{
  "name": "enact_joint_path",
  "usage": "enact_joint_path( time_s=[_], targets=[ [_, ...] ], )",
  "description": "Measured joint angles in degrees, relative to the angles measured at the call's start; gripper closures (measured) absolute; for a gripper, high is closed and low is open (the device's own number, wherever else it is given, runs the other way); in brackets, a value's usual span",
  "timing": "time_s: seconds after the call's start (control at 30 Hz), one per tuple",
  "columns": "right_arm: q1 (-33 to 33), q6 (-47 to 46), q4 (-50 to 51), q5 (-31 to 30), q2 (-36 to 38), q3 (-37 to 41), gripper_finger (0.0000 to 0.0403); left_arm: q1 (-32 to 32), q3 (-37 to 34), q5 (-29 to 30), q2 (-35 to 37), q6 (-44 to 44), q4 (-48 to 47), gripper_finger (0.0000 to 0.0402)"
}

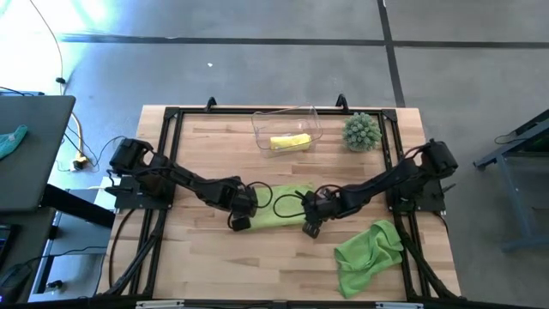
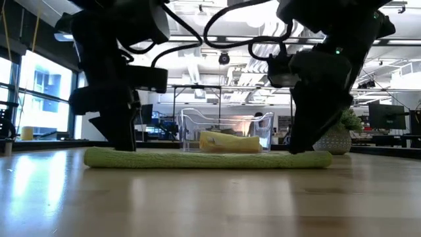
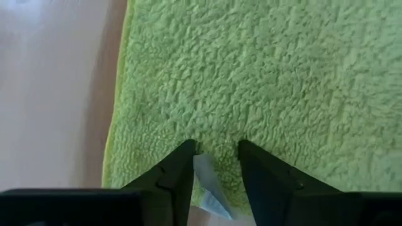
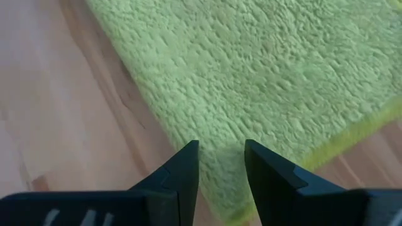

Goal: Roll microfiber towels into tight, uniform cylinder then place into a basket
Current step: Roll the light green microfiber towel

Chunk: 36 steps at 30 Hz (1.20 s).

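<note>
The basket (image 1: 287,125) stands at the far edge of the table (image 1: 206,266), just beside the spiky plant (image 1: 361,131) on its right. Inside it lies one rolled yellow towel (image 1: 290,142); the low view shows the roll (image 2: 229,142) lying flat on the basket's floor behind the clear wall (image 2: 192,125), with nothing else seen in the tub.

A lime towel (image 1: 279,206) lies flat at mid-table, in front of the basket and apart from it. The left gripper (image 1: 241,220) is down at its left near edge, fingers (image 3: 173,179) a little apart with towel pile and a small white tag (image 3: 209,188) between the tips. The right gripper (image 1: 310,227) is down at the towel's right near edge, fingers (image 4: 182,169) likewise slightly apart over the towel's edge; whether either truly pinches the cloth cannot be told.

A second lime towel (image 1: 367,254) lies crumpled near the table's near right corner, well apart from the basket
</note>
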State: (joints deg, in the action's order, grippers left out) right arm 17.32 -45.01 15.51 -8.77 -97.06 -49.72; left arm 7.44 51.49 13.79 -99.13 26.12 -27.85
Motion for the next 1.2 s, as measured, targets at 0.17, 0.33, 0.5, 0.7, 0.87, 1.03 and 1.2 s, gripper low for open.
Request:
enact_joint_path(
  time_s=[0.17,0.33,0.5,0.7,0.87,1.03,1.2],
  targets=[
    [0.00,0.58,1.04,-1.73,-2.33,-0.08,0.0283,2.57,-0.26,-0.96,-0.45,5.96,0.77,0.0291],
    [-0.89,6.88,2.97,-9.77,-4.00,-0.33,0.0283,5.68,-0.43,-5.54,-0.73,12.35,7.90,0.0291],
    [-3.67,18.77,4.27,-21.62,-3.89,0.07,0.0283,7.77,-0.51,-8.44,-0.90,10.31,19.50,0.0295],
    [-7.60,26.23,4.05,-22.56,-2.61,0.05,0.0284,7.62,-0.46,-7.89,-0.16,3.74,29.19,0.0303],
    [-6.44,17.28,2.49,-14.28,0.17,0.01,0.0286,6.05,-0.47,-6.71,-0.20,-3.90,26.20,0.0311],
    [-1.67,6.33,-6.02,-15.35,-0.71,-0.02,0.0286,3.77,-0.47,-3.90,-0.64,-10.51,19.43,0.0318],
    [2.44,-1.54,-10.83,-19.70,-5.44,-0.04,0.0286,1.96,-0.47,-3.27,-0.61,-9.87,15.16,0.0323]
  ],
)
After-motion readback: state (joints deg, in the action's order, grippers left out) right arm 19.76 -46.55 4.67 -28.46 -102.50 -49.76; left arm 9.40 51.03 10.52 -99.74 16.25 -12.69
